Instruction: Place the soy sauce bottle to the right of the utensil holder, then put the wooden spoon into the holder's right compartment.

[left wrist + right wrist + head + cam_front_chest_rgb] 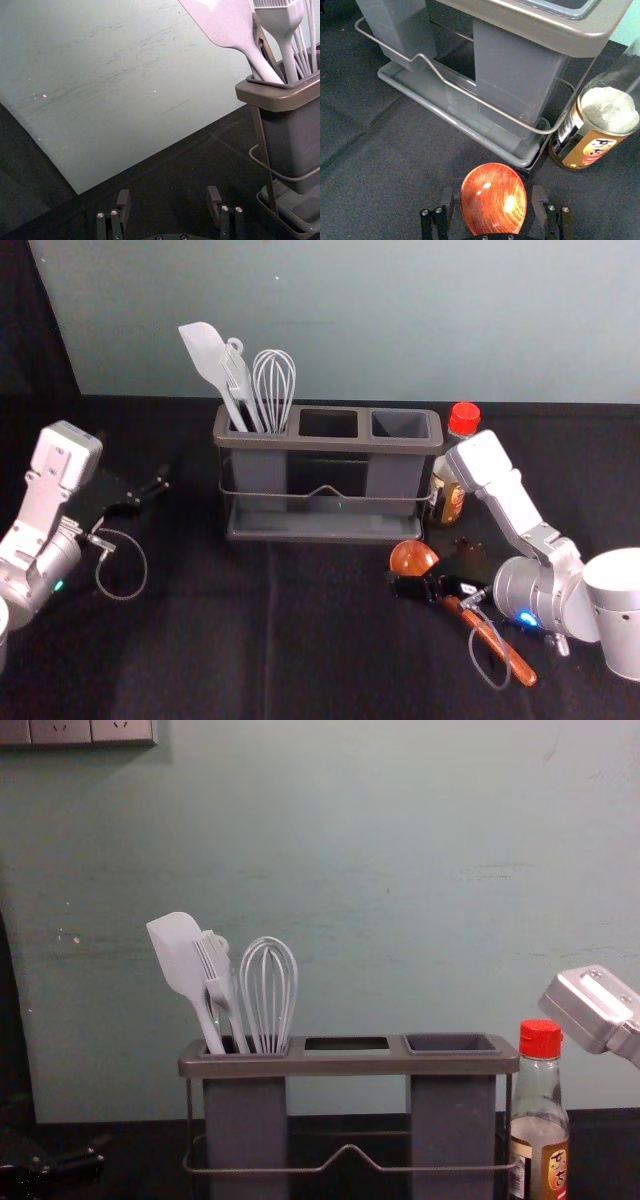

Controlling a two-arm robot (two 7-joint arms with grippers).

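Apparently the bottle step is done: the soy sauce bottle (pixel 447 502) stands upright just right of the utensil holder (pixel 325 444). Now it's the wooden spoon (pixel 412 558), on the tabletop (pixel 200 650) in front. The right gripper (pixel 493 196) is at its bowl, fingers parted on either side; next it should close, lift and turn the spoon towards the right compartment (pixel 400 425). The left gripper (pixel 169 194), fingers spread, idles left of the holder.
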